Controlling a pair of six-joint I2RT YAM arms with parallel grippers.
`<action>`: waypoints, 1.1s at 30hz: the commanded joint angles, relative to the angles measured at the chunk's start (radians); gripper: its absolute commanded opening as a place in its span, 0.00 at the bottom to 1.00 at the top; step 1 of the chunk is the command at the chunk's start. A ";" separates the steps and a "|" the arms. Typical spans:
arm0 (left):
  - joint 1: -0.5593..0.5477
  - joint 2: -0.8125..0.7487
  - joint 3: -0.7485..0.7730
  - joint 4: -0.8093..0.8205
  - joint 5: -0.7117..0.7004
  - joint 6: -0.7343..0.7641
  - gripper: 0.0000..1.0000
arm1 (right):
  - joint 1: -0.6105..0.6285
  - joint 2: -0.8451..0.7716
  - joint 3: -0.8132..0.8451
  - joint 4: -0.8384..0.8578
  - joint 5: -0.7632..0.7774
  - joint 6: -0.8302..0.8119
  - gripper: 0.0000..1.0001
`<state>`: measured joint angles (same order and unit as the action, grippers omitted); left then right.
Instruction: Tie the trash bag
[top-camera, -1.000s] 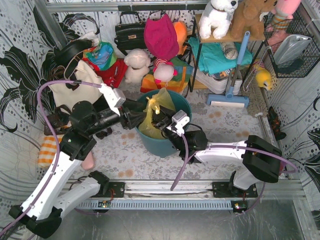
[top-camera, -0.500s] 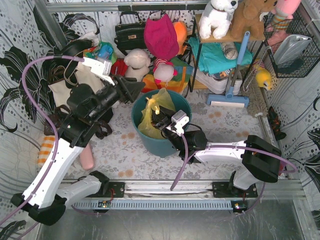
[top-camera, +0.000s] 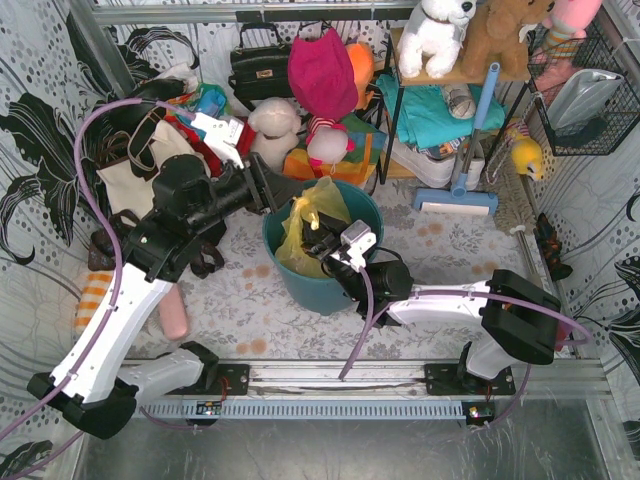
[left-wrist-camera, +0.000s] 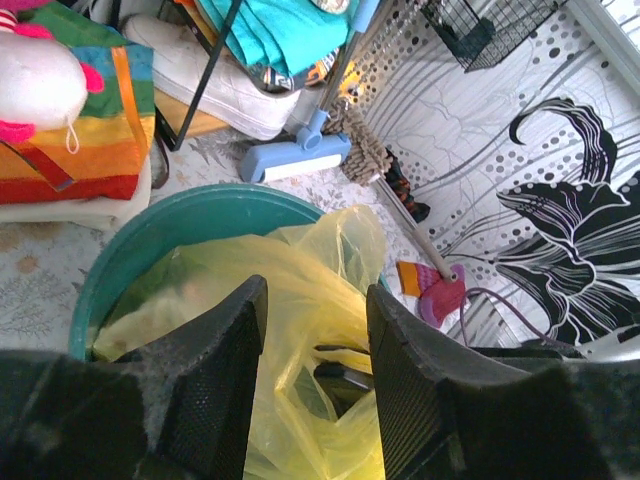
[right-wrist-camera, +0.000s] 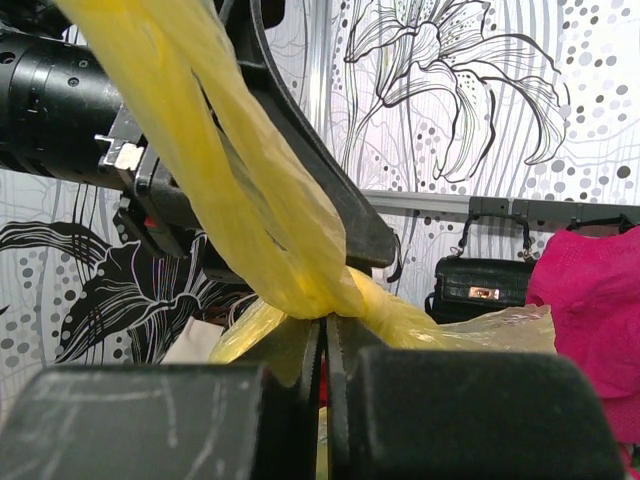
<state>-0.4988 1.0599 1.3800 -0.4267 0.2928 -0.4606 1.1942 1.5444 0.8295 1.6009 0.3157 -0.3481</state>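
Observation:
The trash bag (top-camera: 318, 212) is thin yellow plastic sitting in the round teal bin (top-camera: 361, 212), with its top gathered and twisted upward. My right gripper (top-camera: 318, 243) is shut on a twisted bunch of the bag; in the right wrist view (right-wrist-camera: 325, 338) the plastic (right-wrist-camera: 255, 190) is pinched between the closed jaws. My left gripper (top-camera: 290, 196) hovers at the bin's far-left rim, open and empty. In the left wrist view its fingers (left-wrist-camera: 215, 385) point nearly level toward the bag's (left-wrist-camera: 290, 290) looped top, above the bin's rim.
A cream tote bag (top-camera: 140, 175) lies far left, with a black handbag (top-camera: 260, 65), plush toys (top-camera: 272, 130) and a rainbow bag (top-camera: 300, 160) behind the bin. A blue floor sweeper (top-camera: 458, 195) and shelf stand back right. A striped sock (top-camera: 93, 300) lies left.
My left gripper pulled away from the bag, up and to the left, then swung back to the bin's rim, still open. The right gripper kept its hold on the bag.

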 joint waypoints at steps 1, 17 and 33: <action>-0.006 -0.013 0.034 -0.030 0.057 0.005 0.52 | -0.002 0.009 0.033 0.090 0.016 0.010 0.00; -0.006 -0.031 0.054 -0.111 0.075 0.029 0.55 | -0.001 0.023 0.046 0.091 0.018 0.013 0.00; -0.006 -0.030 0.059 -0.138 0.062 0.056 0.00 | -0.002 0.022 0.049 0.091 0.017 0.011 0.00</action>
<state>-0.4980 1.0431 1.4132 -0.5472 0.3485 -0.4252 1.1946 1.5681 0.8433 1.5932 0.3298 -0.3481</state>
